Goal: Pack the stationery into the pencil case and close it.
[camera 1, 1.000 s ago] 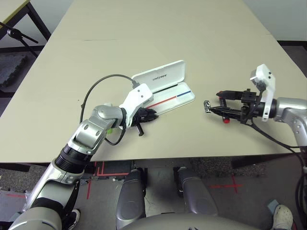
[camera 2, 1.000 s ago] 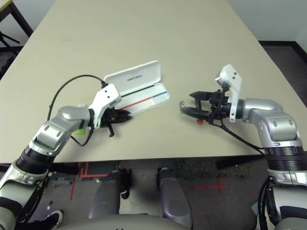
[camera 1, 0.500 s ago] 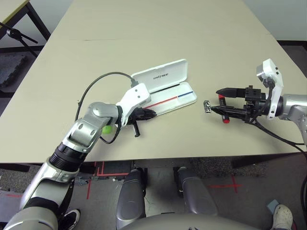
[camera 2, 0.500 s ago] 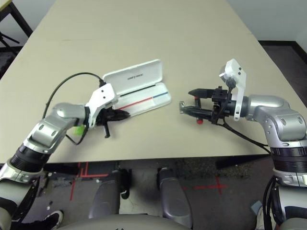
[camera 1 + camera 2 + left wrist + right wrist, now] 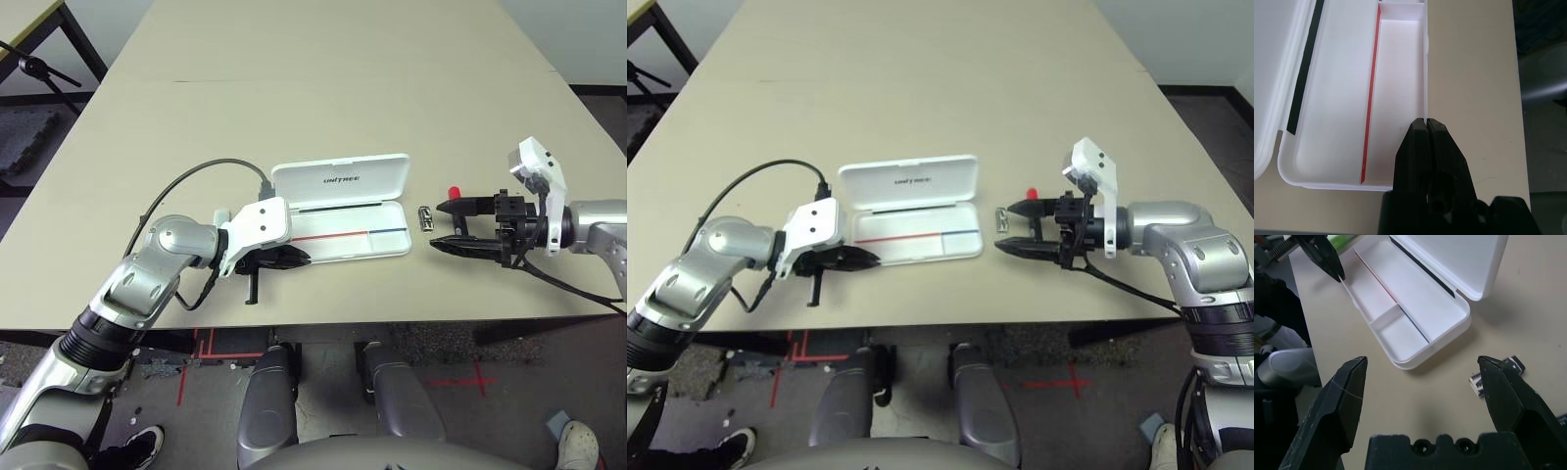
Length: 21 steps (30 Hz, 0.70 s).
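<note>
At table centre, the pencil case [image 5: 343, 211] now lies square to the near table edge, lid open and laid back toward 12 o'clock. A second ago it sat skewed, its right end angled to between 2 and 3 o'clock; the long axis has since rotated to run from 9 to 3 o'clock.

The left gripper [image 5: 290, 258] has its fingers pressed together. In the left wrist view the closed tips meet the thin front wall of the tray near its 9 o'clock end, so they appear pinched on that wall; judged cause of the rotation: this grip dragged the case round.

The right gripper [image 5: 443, 224] stands with its fingers spread wide and carries nothing. It points toward 9 o'clock at the case's right end.

The clip-like piece [image 5: 425, 217] lies on the table [image 5: 313, 88], between the case and the right fingertips. The red marker [image 5: 455, 191] shows behind the upper right finger. The green-and-white bar [image 5: 1344, 241] lies near the left arm.

The tray holds no stationery. Judgement: repositioning is still under way, packing has not started, and the clip is the nearest item for the right gripper.
</note>
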Each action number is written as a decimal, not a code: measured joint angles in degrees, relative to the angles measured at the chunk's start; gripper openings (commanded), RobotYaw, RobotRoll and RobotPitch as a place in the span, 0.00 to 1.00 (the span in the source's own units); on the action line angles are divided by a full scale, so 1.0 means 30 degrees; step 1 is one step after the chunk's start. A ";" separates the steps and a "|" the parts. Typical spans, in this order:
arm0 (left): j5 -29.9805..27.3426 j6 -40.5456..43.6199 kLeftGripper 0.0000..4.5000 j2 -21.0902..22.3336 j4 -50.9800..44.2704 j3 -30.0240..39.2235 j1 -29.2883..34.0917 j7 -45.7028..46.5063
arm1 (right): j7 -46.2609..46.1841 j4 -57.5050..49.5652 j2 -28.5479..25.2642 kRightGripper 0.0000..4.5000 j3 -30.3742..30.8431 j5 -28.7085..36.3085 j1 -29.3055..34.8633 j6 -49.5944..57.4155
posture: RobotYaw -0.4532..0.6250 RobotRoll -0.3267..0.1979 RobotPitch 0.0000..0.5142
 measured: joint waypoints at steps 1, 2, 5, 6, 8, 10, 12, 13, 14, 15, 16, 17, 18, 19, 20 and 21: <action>-0.0035 0.0006 0.01 -0.0018 -0.0015 -0.0002 0.0034 -0.0054 | 0.0001 0.0006 -0.0058 1.00 0.0011 -0.0054 0.0013 -0.0030 | 0.34 0.62 0.35; -0.0054 0.0013 0.01 -0.0037 -0.0060 -0.0002 0.0049 -0.0077 | 0.0000 0.0006 -0.0073 1.00 0.0010 -0.0086 0.0014 -0.0062 | 0.34 0.62 0.35; -0.0064 0.0014 0.01 -0.0074 -0.0138 -0.0005 0.0216 -0.0133 | -0.0016 0.0005 -0.0072 1.00 0.0020 -0.0125 0.0042 -0.0120 | 0.34 0.62 0.35; -0.0062 0.0013 0.01 -0.0076 -0.0137 -0.0012 0.0290 -0.0137 | -0.0032 0.0005 -0.0072 1.00 0.0027 -0.0140 0.0048 -0.0141 | 0.34 0.62 0.35; -0.0050 0.0003 0.01 -0.0076 -0.0131 -0.0015 0.0375 -0.0139 | -0.0055 0.0005 -0.0071 1.00 0.0045 -0.0176 0.0049 -0.0186 | 0.34 0.62 0.35; -0.0011 -0.0059 0.01 -0.0073 -0.0120 -0.0022 0.0430 -0.0140 | -0.0060 0.0006 -0.0069 1.00 0.0065 -0.0311 0.0049 -0.0223 | 0.34 0.62 0.35; 0.0155 -0.0218 0.01 -0.0060 -0.0013 -0.0059 0.0526 -0.0140 | -0.0081 0.0010 -0.0036 1.00 0.0066 -0.0391 0.0047 -0.0243 | 0.35 0.62 0.35; 0.0297 -0.0315 0.01 -0.0044 0.0058 -0.0079 0.0613 -0.0140 | -0.0117 0.0018 0.0004 1.00 0.0066 -0.0409 0.0046 -0.0247 | 0.35 0.62 0.35; 0.0442 -0.0390 0.01 -0.0025 0.0087 -0.0108 0.0745 -0.0140 | -0.0138 0.0037 0.0069 1.00 0.0066 -0.0440 0.0046 -0.0253 | 0.35 0.62 0.35; 0.0531 -0.0397 0.01 -0.0021 0.0113 -0.0176 0.0807 -0.0140 | -0.0150 0.0055 0.0141 1.00 0.0072 -0.0497 0.0044 -0.0261 | 0.35 0.62 0.35; 0.0617 -0.0418 0.01 -0.0024 0.0121 -0.0223 0.0843 -0.0139 | -0.0162 0.0063 0.0220 1.00 0.0094 -0.0551 0.0036 -0.0287 | 0.35 0.62 0.35; 0.0664 -0.0479 0.01 -0.0024 0.0127 -0.0227 0.0849 -0.0138 | -0.0166 0.0066 0.0276 1.00 0.0098 -0.0570 0.0024 -0.0317 | 0.35 0.62 0.35; 0.0718 -0.0555 0.01 -0.0025 0.0136 -0.0226 0.0852 -0.0138 | -0.0168 0.0067 0.0325 1.00 0.0100 -0.0606 0.0013 -0.0355 | 0.35 0.62 0.35; 0.0741 -0.0634 0.01 -0.0025 0.0176 -0.0227 0.0865 -0.0138 | -0.0169 0.0073 0.0344 1.00 0.0100 -0.0654 0.0011 -0.0366 | 0.35 0.62 0.36; 0.0760 -0.0734 0.01 -0.0026 0.0253 -0.0227 0.0903 -0.0138 | -0.0169 0.0082 0.0354 1.00 0.0100 -0.0721 0.0010 -0.0374 | 0.35 0.62 0.36; 0.0774 -0.0790 0.01 -0.0027 0.0342 -0.0233 0.0929 -0.0139 | -0.0169 0.0095 0.0359 1.00 0.0100 -0.0748 0.0010 -0.0378 | 0.35 0.62 0.36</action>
